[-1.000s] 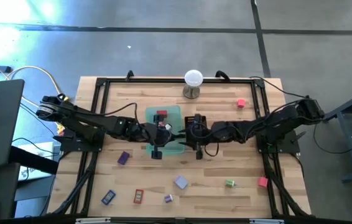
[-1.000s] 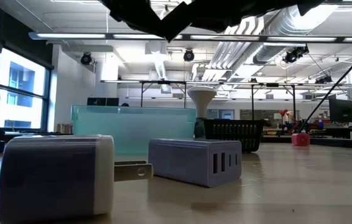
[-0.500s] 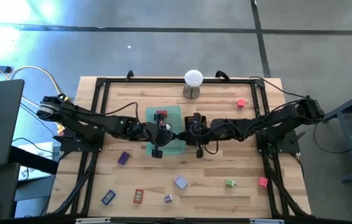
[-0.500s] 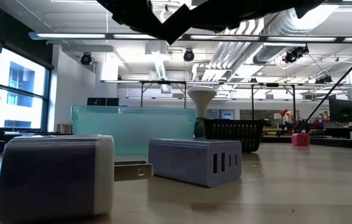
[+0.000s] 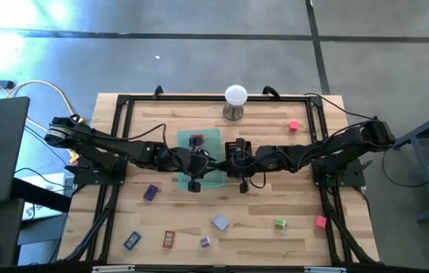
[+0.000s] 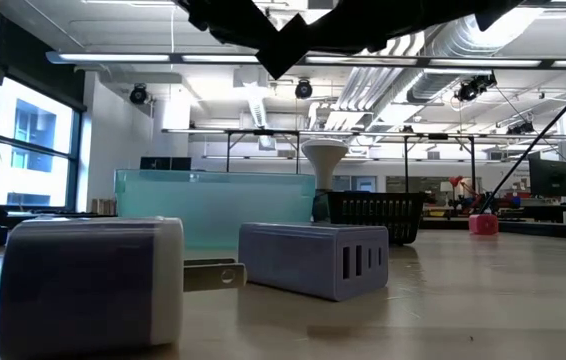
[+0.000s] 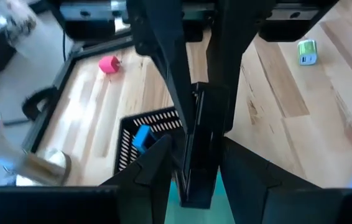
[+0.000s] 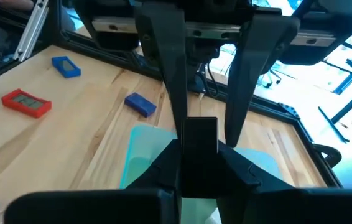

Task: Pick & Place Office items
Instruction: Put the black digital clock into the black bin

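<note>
Above the green tray [image 5: 213, 138], the right gripper [image 8: 199, 152] has its fingers [image 8: 238, 165] pinched on a black block [image 8: 199, 132]. The left gripper [image 7: 196, 146] has its fingers [image 7: 154, 165] slightly parted around it, apparently a handover.

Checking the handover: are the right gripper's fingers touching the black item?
Touching. The right wrist view shows both fingers pressed against the sides of the black item, above the green tray.

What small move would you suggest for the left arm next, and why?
Probably draw the left gripper straight back off the black item. The right gripper is shut on its other end above the green tray, and the left one's fingers seem to stand clear of it, so the handover looks done.
</note>
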Motion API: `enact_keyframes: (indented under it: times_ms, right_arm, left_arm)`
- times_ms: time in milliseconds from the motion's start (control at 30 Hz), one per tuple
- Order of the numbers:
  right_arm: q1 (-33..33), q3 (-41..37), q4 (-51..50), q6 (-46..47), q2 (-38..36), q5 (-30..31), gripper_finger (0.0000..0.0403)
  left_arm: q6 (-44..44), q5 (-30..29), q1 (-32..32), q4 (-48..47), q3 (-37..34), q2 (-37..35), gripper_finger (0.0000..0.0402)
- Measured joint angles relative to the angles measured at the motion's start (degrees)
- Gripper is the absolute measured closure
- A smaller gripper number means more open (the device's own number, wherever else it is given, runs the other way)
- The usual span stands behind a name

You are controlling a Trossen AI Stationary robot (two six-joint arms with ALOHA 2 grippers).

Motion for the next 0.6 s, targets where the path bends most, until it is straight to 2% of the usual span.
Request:
enact_keyframes:
  times_ms: [167, 400, 467, 600]
  right_arm:
    - [0.6, 0.0, -2.02, 0.64, 0.0, 2.03, 0.0355]
    - [3.9, 0.0, -12.74, 3.23, -1.56, 17.42, 0.0355]
    - [4.67, 0.0, -17.36, 6.4, -2.37, 19.71, 0.0355]
    - [5.01, 0.01, -29.45, 19.18, -4.09, 18.09, 0.0355]
  left_arm:
    - [0.36, -0.01, 0.0, -0.23, 0.0, 0.01, 0.0278]
    - [2.25, 0.91, -0.48, -2.52, 0.0, -0.03, 0.0255]
    - [1.87, 0.87, -0.46, -4.23, 0.0, -0.22, 0.0242]
    - [-2.42, 0.87, -0.06, -7.29, 0.0, -0.23, 0.0227]
